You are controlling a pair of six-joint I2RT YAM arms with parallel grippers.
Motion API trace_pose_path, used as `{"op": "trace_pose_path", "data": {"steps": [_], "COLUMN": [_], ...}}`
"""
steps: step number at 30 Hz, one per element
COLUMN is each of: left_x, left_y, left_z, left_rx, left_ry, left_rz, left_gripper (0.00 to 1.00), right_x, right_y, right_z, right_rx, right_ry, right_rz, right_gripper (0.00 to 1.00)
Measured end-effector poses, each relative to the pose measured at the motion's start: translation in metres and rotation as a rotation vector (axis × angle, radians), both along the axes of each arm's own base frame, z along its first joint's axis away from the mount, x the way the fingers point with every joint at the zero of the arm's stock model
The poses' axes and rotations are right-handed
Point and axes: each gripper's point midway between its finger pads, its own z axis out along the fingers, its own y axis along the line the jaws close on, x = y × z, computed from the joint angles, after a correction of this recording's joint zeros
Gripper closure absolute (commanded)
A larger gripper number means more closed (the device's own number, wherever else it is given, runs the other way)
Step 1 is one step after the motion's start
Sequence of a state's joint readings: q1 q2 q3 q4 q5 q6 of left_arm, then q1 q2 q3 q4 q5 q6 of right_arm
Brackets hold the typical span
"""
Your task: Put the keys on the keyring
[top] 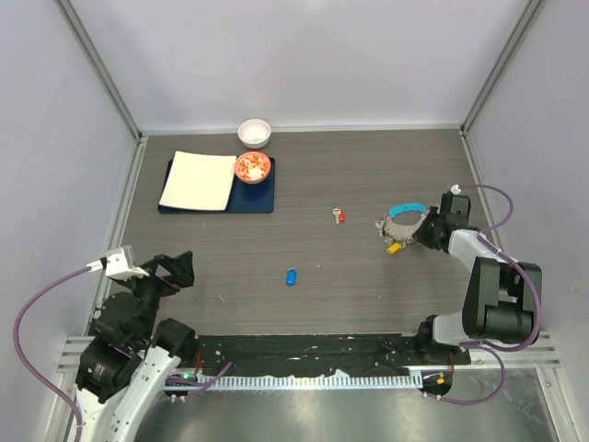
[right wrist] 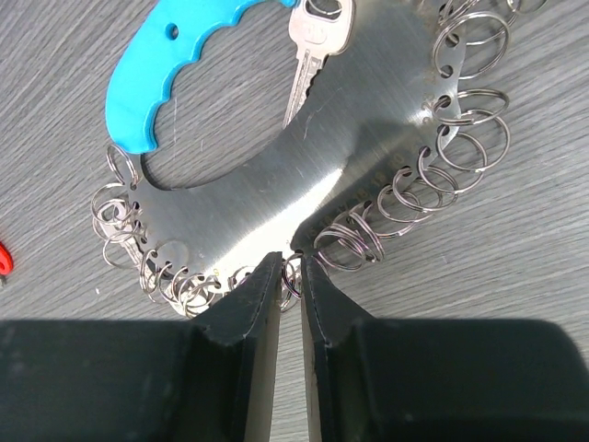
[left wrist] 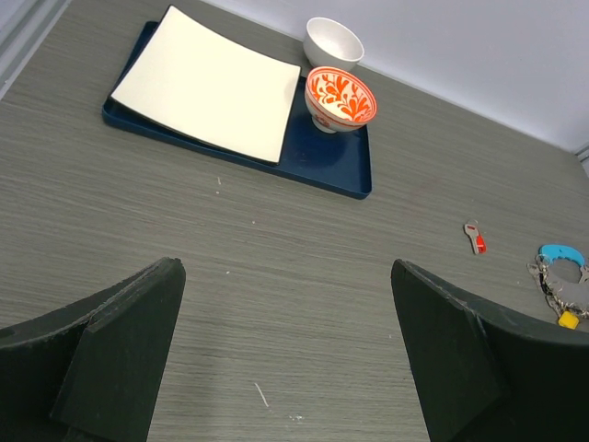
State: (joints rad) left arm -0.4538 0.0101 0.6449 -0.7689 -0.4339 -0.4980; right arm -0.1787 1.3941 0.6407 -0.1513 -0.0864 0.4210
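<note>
**Top external.** The right gripper (top: pixel 425 228) is at the keyring (top: pixel 403 224), right of table centre. The red key (top: pixel 340 215) lies loose near the ring, on its left. The blue key (top: pixel 291 276) lies further left and nearer the arms, well apart from the ring. The left gripper (top: pixel 175 269) hovers over the near-left corner.
- Table (top: pixel 368 175): flat grey wood-grain laminate, and probably slick under thin metal.
- Far left: a navy tray (top: pixel 262 201) carries a square white plate (top: pixel 198 180) and a red-patterned bowl (top: pixel 253 167). A plain white bowl (top: pixel 254 133) stands just behind the tray.
- Enclosure: white walls with aluminium posts.

**Left wrist.** The fingers (left wrist: pixel 120 341) are spread wide with nothing between them. The red key (left wrist: pixel 476 239) and the keyring (left wrist: pixel 561 285) show at the right edge.

**Right wrist.** The jaws are nearly together. They pinch the lower rim of the keyring's crescent steel plate (right wrist: pixel 304 175), among its small split rings (right wrist: pixel 354 241). The light-blue strip (right wrist: pixel 156 83) and a silver key (right wrist: pixel 308 55) sit at the top.

**Judgement.** The step in hand is securing the ring.
- The bite is narrow and sits at the rim, so the plate may pivot.
- A firm grip is needed, with the plate lifted only slightly.
- A free split ring should face the left arm before either key is fetched.
</note>
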Motion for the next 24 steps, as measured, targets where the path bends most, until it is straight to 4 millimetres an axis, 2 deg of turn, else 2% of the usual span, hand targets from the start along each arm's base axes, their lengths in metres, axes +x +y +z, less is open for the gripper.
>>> {"op": "trace_pose_path", "data": {"steps": [14,24], "left_x": [0.0,0.0], "left_y": [0.0,-0.002], "left_z": [0.0,0.0], "left_rx": [0.0,-0.001], "left_ry": [0.0,0.0], "left_rz": [-0.001,-0.009], "left_gripper": [0.0,0.0], "right_x": [-0.002,-0.007], "right_y": [-0.01,-0.024], "right_z": [-0.002,-0.003], "right_rx": [-0.044,-0.108], "right_ry": [0.014,0.035], "right_rz": [-0.035,-0.09], "right_gripper": [0.84,0.69]}}
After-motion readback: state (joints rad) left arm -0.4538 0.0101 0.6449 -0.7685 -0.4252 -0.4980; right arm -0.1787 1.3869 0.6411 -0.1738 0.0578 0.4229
